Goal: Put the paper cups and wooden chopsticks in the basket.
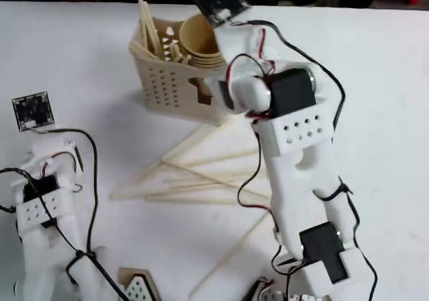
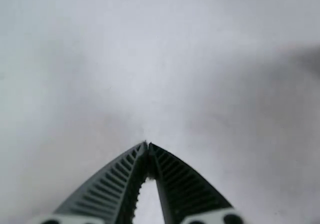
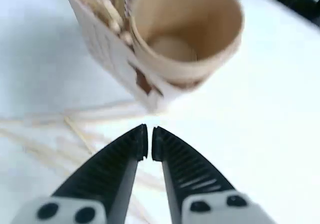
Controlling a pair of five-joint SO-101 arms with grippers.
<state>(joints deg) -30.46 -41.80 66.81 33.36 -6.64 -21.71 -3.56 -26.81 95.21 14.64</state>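
Observation:
A beige perforated basket (image 1: 171, 86) stands at the back of the white table. It holds stacked paper cups (image 1: 201, 39) and several upright wooden chopsticks (image 1: 151, 29). More chopsticks (image 1: 201, 173) lie fanned out on the table in front of it, and one lone chopstick (image 1: 228, 261) lies nearer the front. My right arm (image 1: 288, 113) leans over the basket's right side. Its gripper (image 3: 149, 131) is shut and holds nothing, hovering just in front of the basket (image 3: 107, 44), the cup (image 3: 187, 32) and the loose chopsticks (image 3: 75, 119). My left gripper (image 2: 148, 146) is shut over bare table.
My left arm (image 1: 40, 200) sits at the front left, with black cables trailing beside it. A small perforated beige piece (image 1: 137, 287) lies at the front edge. The table's far edge runs behind the basket.

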